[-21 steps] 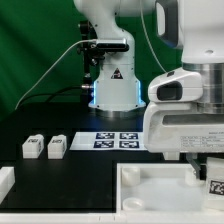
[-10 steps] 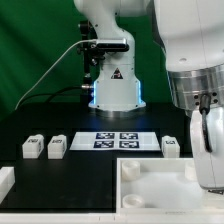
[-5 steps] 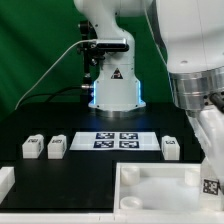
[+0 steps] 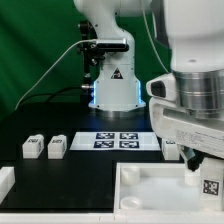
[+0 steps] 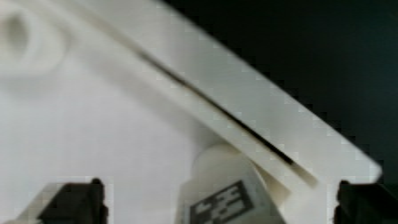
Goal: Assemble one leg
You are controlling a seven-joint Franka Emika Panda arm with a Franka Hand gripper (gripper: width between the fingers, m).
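Note:
In the exterior view my gripper (image 4: 203, 172) hangs low over the right end of the big white panel (image 4: 150, 185). A small white leg (image 4: 210, 187) with a square tag stands there, just under the hand. In the wrist view the leg (image 5: 228, 198) shows between my two dark fingers (image 5: 71, 203), with a gap of white panel (image 5: 89, 110) on each side. The gripper (image 5: 217, 208) is open around the leg and I see no contact. Two more legs (image 4: 33, 147) (image 4: 57, 147) lie at the exterior view's left. Another leg (image 4: 172, 148) is partly hidden behind the hand.
The marker board (image 4: 120, 140) lies flat in the middle of the black table, in front of the robot's base (image 4: 113, 90). A white piece (image 4: 5, 180) sits at the lower left edge. The panel has raised corner sockets and a rim.
The hand has turned about its axis and now hangs in front of the back right leg, which stood in full view a second ago. The tagged leg under the hand stays in place.

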